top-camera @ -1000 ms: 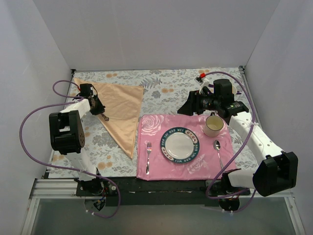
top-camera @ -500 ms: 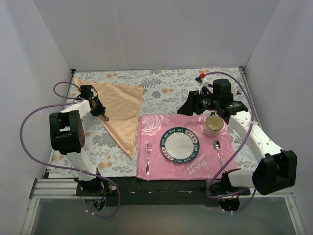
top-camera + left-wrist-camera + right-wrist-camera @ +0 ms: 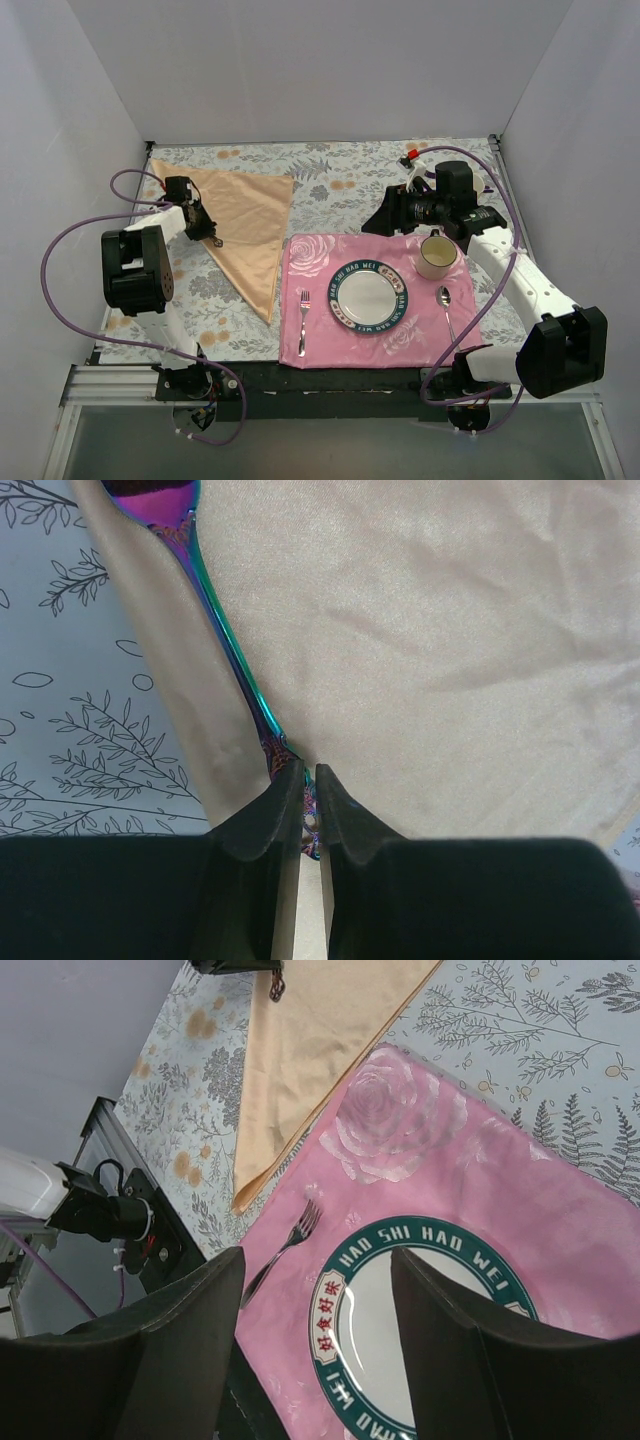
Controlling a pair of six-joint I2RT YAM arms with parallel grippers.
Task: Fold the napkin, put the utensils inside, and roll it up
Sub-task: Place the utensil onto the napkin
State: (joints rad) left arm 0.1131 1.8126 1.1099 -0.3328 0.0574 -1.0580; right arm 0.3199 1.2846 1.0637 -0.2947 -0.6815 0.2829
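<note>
The peach-gold napkin (image 3: pixel 245 225) lies folded into a triangle at the back left, and shows in the left wrist view (image 3: pixel 450 630) and the right wrist view (image 3: pixel 300 1050). My left gripper (image 3: pixel 205 232) (image 3: pixel 310 780) is low over the napkin's left edge. It is shut on the handle end of an iridescent purple-teal spoon (image 3: pixel 215 620), which lies along that edge. Its dark tip shows from above (image 3: pixel 215 241). No copper-brown cutlery is in view. My right gripper (image 3: pixel 385 220) (image 3: pixel 318 1255) is open and empty above the pink mat's far edge.
The pink rose-printed placemat (image 3: pixel 310 260) lies front centre. It holds a green-rimmed plate (image 3: pixel 340 300), a silver fork (image 3: pixel 302 320), a silver spoon (image 3: pixel 447 310) and a cream mug (image 3: pixel 437 256). A floral cloth covers the table (image 3: pixel 330 170). White walls enclose three sides.
</note>
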